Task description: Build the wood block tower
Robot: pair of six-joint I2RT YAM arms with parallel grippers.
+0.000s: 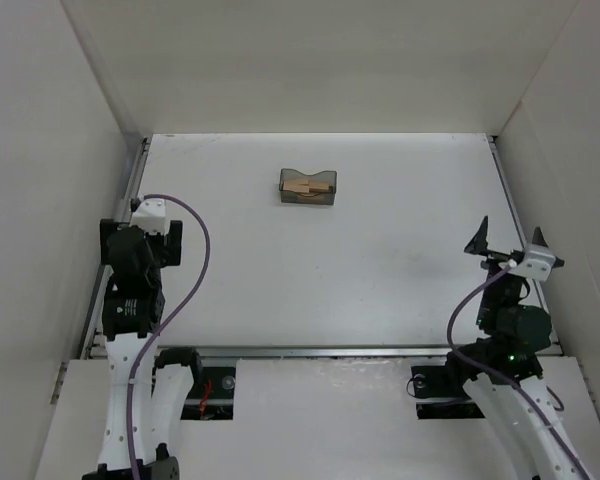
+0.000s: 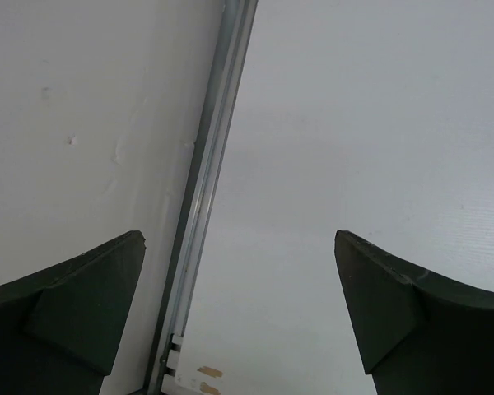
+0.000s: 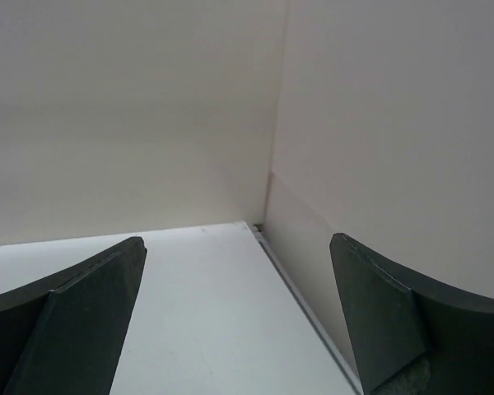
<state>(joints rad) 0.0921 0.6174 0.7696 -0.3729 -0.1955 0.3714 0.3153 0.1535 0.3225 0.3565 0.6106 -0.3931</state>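
The wood blocks (image 1: 308, 185) are several tan bars lying inside a dark translucent grey bin (image 1: 308, 198) at the far middle of the table. No tower shows in any view. My left gripper (image 1: 140, 240) is at the left edge of the table, far from the bin. In the left wrist view it (image 2: 239, 247) is open and empty over bare table. My right gripper (image 1: 508, 238) is at the right edge, raised. In the right wrist view it (image 3: 239, 247) is open and empty and faces the far right corner.
White walls enclose the table on three sides. A metal rail (image 2: 206, 189) runs along the left edge by my left gripper. Another rail (image 3: 305, 304) runs along the right wall. Two bits of tan tape (image 2: 207, 378) sit on the table near the left rail.
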